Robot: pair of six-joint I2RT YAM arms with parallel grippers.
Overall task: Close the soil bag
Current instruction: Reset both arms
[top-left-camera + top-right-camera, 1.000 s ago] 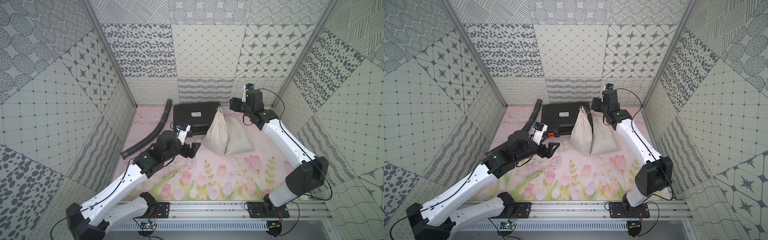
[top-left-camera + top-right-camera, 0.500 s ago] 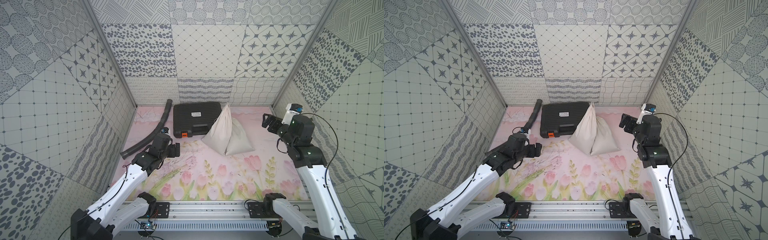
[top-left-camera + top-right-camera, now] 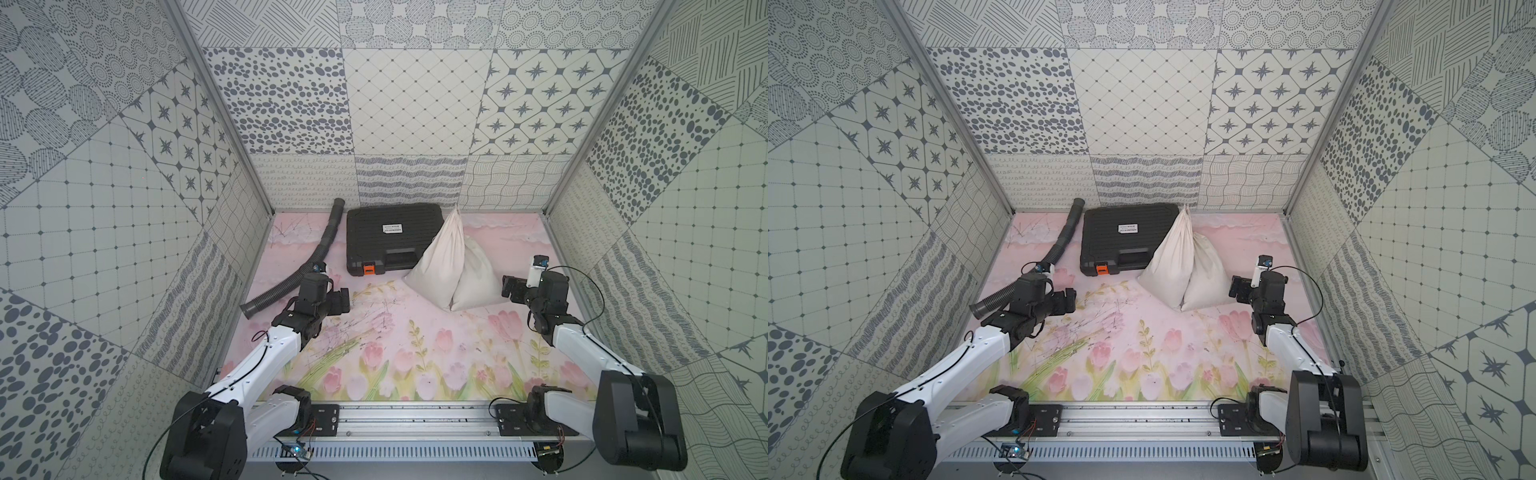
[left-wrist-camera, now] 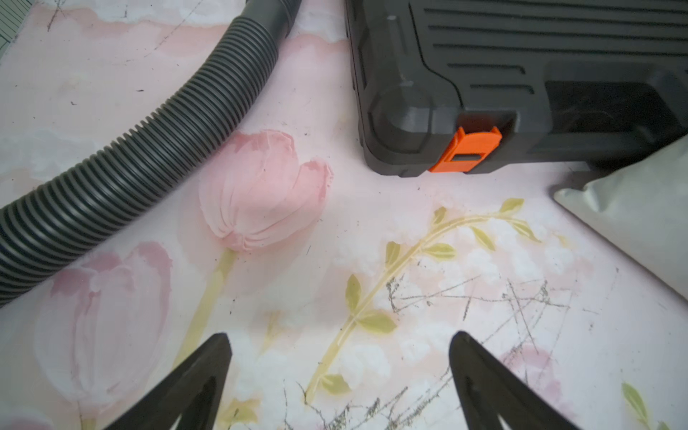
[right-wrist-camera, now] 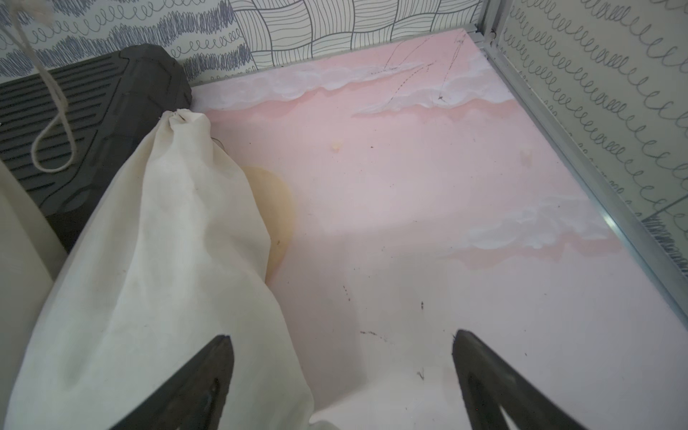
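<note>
The soil bag (image 3: 446,266) (image 3: 1173,266) is cream cloth, standing as a tall cone with a lower lobe beside it, leaning on the black case. Its top is gathered to a narrow point (image 3: 456,211). In the right wrist view the bag (image 5: 167,242) fills the left side, and a cord loop (image 5: 52,123) hangs over the case. My right gripper (image 3: 508,286) (image 5: 340,337) is open and empty, just right of the bag. Left of the bag and apart from it, my left gripper (image 3: 343,300) (image 4: 338,335) hangs open over the mat. A bag corner (image 4: 633,216) shows in the left wrist view.
A black tool case (image 3: 390,237) with an orange latch (image 4: 465,150) lies against the back wall. A ribbed grey hose (image 3: 299,266) curves along the left wall, beside my left wrist. Patterned walls close three sides, and a metal rail (image 3: 415,419) runs along the front.
My right arm has drawn back from the bag's top at the rear to the right side of the mat. The left arm has pulled back leftward. The bag now stands untouched.
</note>
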